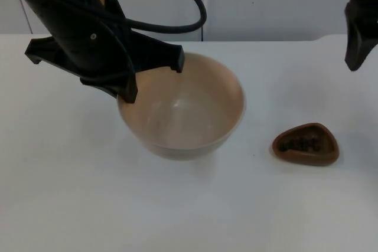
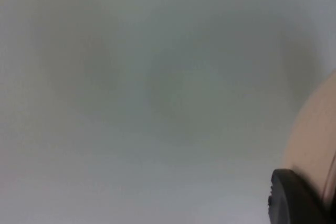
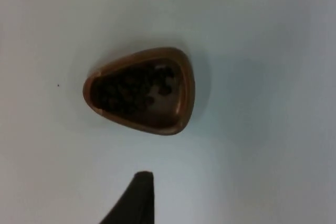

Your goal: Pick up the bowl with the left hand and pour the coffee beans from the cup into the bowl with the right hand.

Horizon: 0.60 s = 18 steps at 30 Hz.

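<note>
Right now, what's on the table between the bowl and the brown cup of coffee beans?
Nothing: in the top view only bare white table separates the bowl from the cup.

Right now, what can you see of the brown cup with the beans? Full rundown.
The cup is a small, shallow brown dish with a rounded three-cornered outline, glossy like glazed ceramic or plastic. It sits upright on the white table, to the right of the beige bowl and apart from it. Dark coffee beans lie in it, heaped toward one side, with some bare floor showing. Nothing touches it but the table. The right gripper hangs above and behind it, not in contact.
</note>
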Motion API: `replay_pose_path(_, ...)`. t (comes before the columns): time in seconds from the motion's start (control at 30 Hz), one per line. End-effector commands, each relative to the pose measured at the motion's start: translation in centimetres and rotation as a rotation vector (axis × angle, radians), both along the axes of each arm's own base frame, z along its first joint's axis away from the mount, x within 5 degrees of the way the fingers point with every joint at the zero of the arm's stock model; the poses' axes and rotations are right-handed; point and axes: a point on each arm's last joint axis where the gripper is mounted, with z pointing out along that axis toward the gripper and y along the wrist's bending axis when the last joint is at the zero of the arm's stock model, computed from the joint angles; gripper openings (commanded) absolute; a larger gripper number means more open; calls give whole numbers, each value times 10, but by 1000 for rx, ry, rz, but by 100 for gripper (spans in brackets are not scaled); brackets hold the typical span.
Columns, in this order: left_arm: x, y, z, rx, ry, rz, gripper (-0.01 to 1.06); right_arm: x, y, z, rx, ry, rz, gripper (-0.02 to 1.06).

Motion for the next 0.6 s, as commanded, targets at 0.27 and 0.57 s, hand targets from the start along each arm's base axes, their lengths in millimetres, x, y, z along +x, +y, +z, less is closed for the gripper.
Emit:
replay_pose_path(0.27, 0, -3, 6, -25, -15, 7, 0, 4, 3, -7, 15, -45, 2, 105)
replay_pose_path(0.57, 0, -3, 6, -29, -21, 7, 0, 4, 3, -25, 44, -76, -48, 105)
